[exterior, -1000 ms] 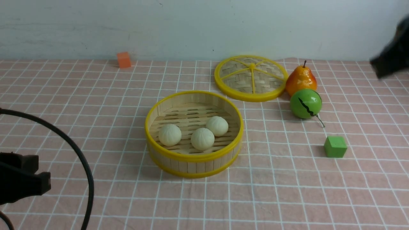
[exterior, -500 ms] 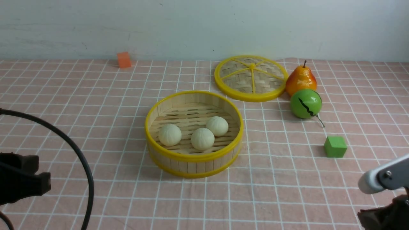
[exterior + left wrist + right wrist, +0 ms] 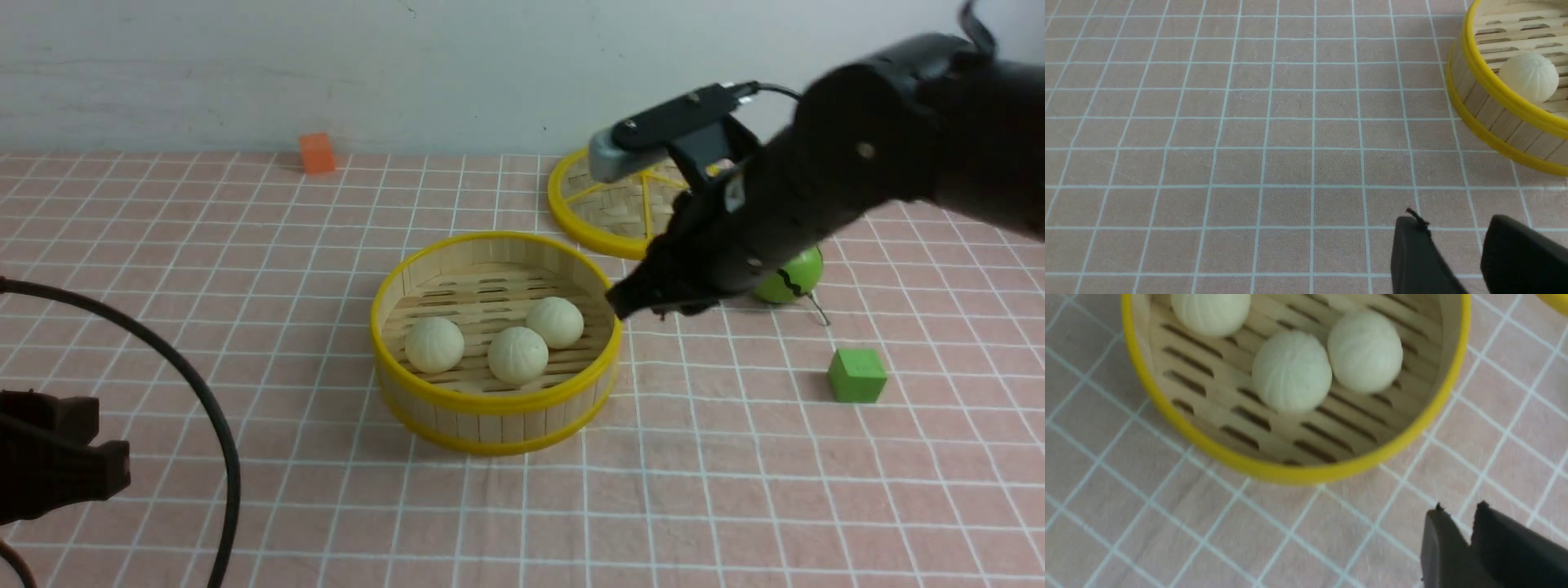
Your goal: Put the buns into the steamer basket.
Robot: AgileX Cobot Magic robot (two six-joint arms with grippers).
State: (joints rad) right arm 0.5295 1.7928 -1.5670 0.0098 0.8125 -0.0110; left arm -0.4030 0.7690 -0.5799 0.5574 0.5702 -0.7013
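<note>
The round bamboo-slat steamer basket (image 3: 496, 400), just left of the matte-black right gripper (image 3: 624, 304), is pale tan wood with bright yellow plastic rims; dark slots stripe its floor. The three small round buns (image 3: 518, 355) are cream-white with faint pleated ridges. Behind the gripper, the flat woven disc lid (image 3: 608, 212) shows tan basket-weave under yellow spokes and rim. To the gripper's right, the glossy ball (image 3: 796, 273) is green with a jagged black crack, and the small cube (image 3: 856, 376) is plain green. The tablecloth (image 3: 694, 490) is dusty pink, gridded in white.

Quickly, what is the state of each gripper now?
Left gripper: open, holding nothing.
Right gripper: slightly open, holding nothing.
</note>
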